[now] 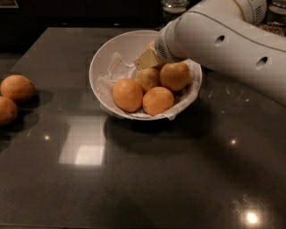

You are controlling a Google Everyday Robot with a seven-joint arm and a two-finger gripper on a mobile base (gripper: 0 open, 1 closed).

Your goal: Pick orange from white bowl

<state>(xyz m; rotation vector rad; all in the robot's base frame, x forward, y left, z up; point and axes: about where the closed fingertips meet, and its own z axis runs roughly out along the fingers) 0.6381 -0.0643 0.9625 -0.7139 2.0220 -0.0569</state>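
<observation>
The white bowl [111,49] stands on the dark table at centre back, lined with crumpled white paper. Several oranges lie in it. The paler, yellowish orange [147,79] sits in the middle, between a deep orange one at the front left [127,95], one at the front [157,100] and one at the right [175,76]. My gripper [147,57], cream-coloured at the tip of the white arm [223,44], reaches into the bowl from the right. It is just above and behind the paler orange. The arm hides the bowl's back right part.
Two more oranges [17,87] [6,110] lie on the table at the left edge. Glass jars [174,5] [277,6] stand behind the bowl at the top. The dark glossy tabletop [134,179] stretches in front.
</observation>
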